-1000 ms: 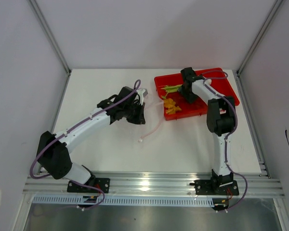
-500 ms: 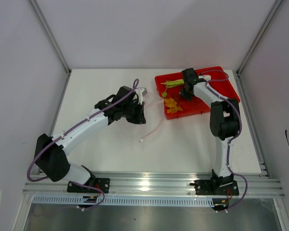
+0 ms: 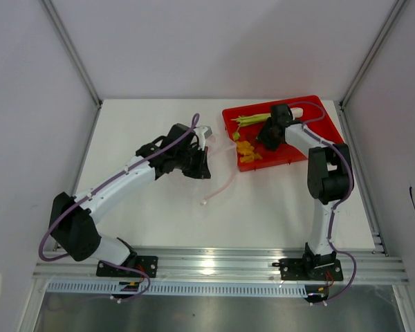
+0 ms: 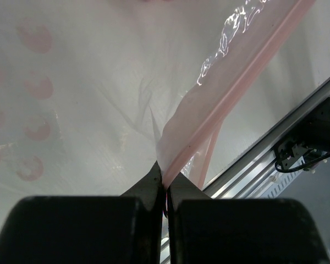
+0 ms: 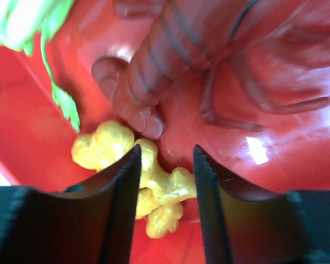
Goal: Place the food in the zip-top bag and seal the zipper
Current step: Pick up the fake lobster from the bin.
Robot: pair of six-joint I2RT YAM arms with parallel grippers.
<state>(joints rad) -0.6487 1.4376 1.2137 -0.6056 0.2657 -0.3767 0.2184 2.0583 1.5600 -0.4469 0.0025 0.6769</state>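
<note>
Top view: left gripper sits mid-table. Only the pink zipper trailing from it is legible there. Left wrist view resolves the rest: the fingers are clenched on the rim of the clear zip-top bag, and the film stretches away from the tips.

Right gripper is over the red tray, its fingers hidden from above. Right wrist view: fingers spread, straddling the yellow cluster, not closed on it. The dark red ribbed piece lies just beyond and the green stalk is at the upper left. All the food is in the tray, apart from the bag
</note>
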